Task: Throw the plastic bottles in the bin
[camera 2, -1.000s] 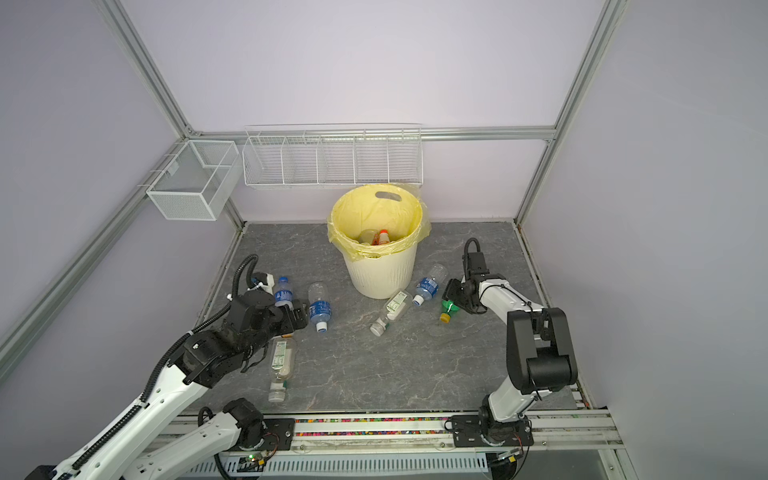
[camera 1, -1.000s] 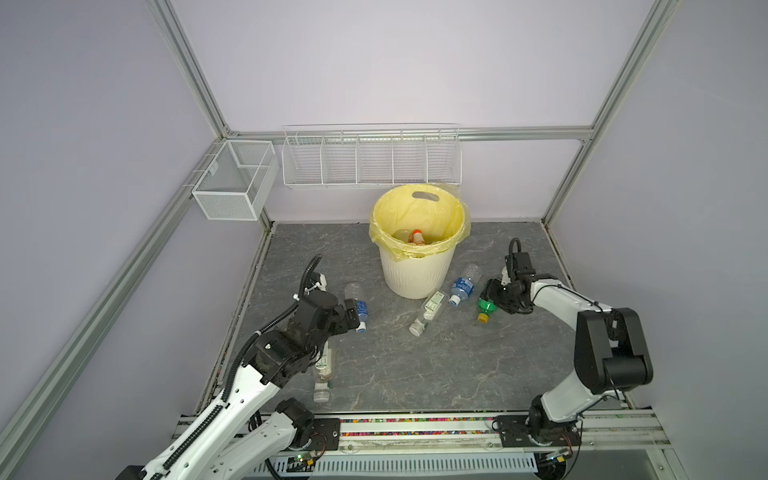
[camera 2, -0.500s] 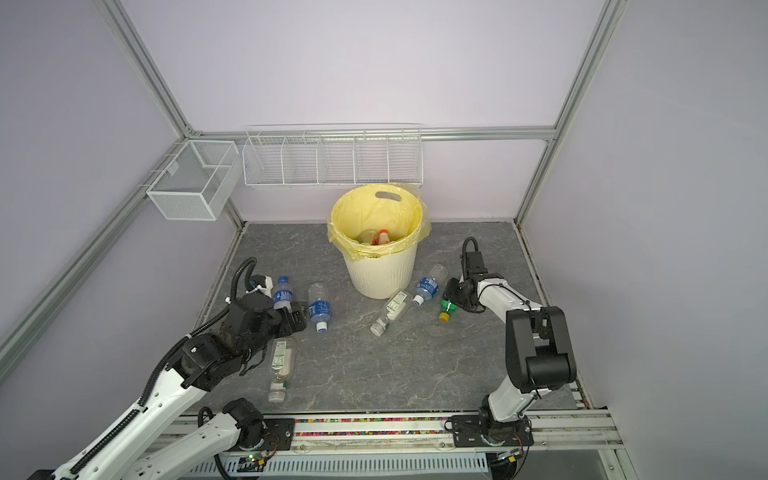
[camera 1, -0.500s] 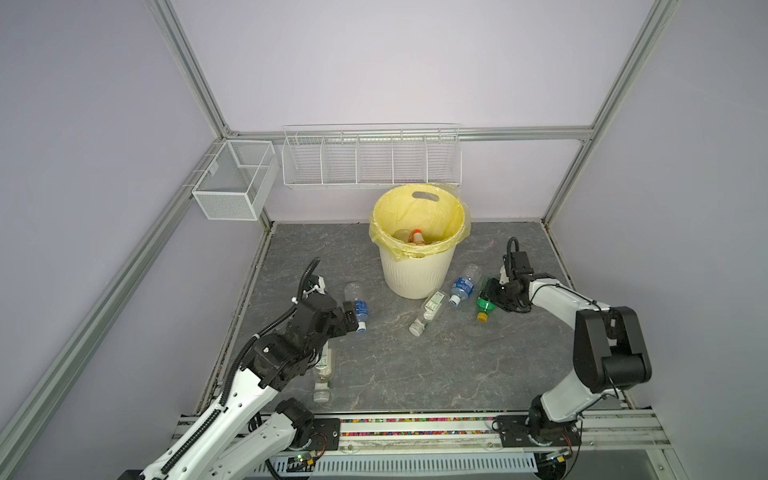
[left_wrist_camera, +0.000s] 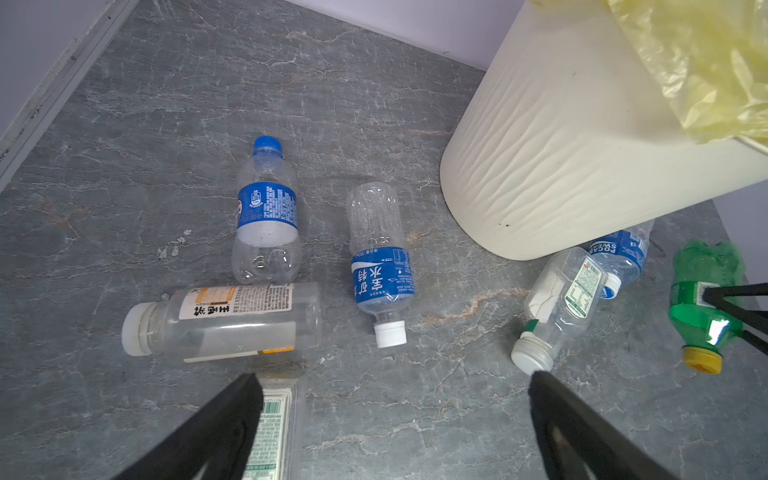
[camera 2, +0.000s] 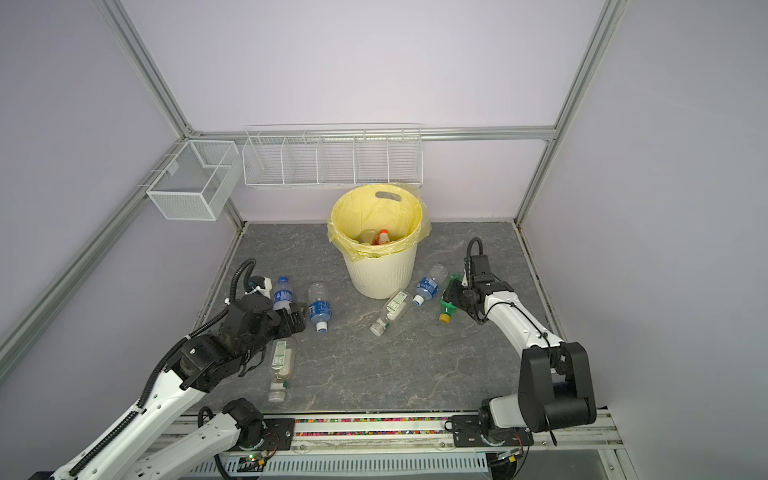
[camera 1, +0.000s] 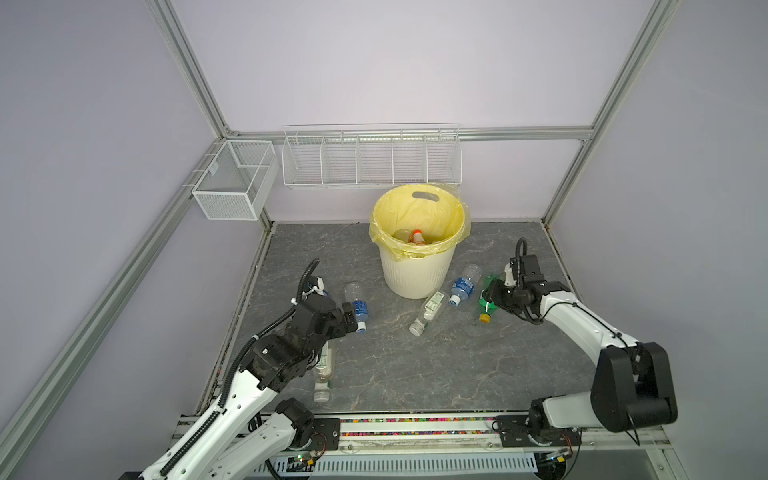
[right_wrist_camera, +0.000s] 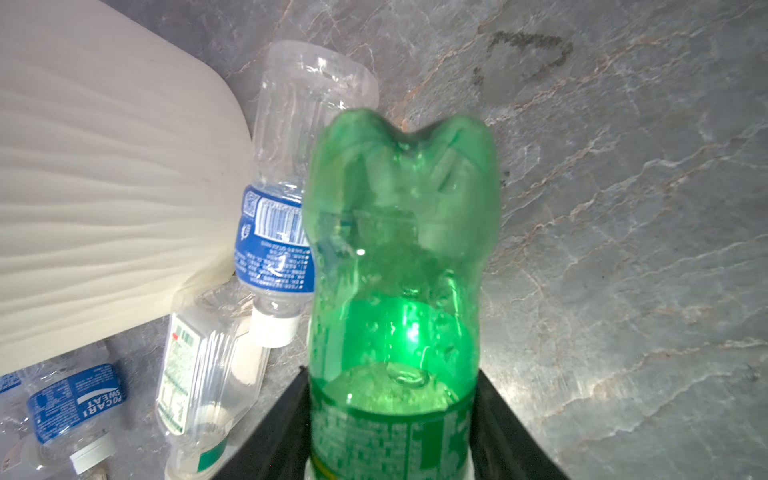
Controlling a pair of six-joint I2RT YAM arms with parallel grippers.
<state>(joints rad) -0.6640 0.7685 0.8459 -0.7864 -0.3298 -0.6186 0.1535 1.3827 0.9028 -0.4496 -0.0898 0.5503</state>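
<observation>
The cream ribbed bin (camera 1: 415, 274) (camera 2: 382, 278) stands at the back with a yellow bag and a few bottles inside. My right gripper (camera 1: 493, 293) (right_wrist_camera: 390, 374) is shut on a green bottle (camera 1: 485, 306) (camera 2: 448, 305) (right_wrist_camera: 399, 249), whose yellow cap points at the floor. My left gripper (camera 1: 351, 320) (left_wrist_camera: 395, 376) hangs open just short of a blue-label, white-cap bottle (camera 1: 357, 305) (left_wrist_camera: 380, 257). Beside that lie a blue-cap bottle (camera 2: 283, 293) (left_wrist_camera: 266, 216) and an orange-label one (left_wrist_camera: 224, 320). A green-white label bottle (camera 1: 324, 370) (left_wrist_camera: 274, 424) lies under the left arm.
Against the bin's base lie a blue-label bottle (camera 1: 463, 284) (right_wrist_camera: 278, 232) and a clear green-white label bottle (camera 1: 428, 311) (right_wrist_camera: 199, 374), close to the held green one. White wire baskets (camera 1: 370, 160) hang on the back rail and left wall.
My right gripper's jaws have closed in on the green bottle. The left arm has barely shifted and stays open.
</observation>
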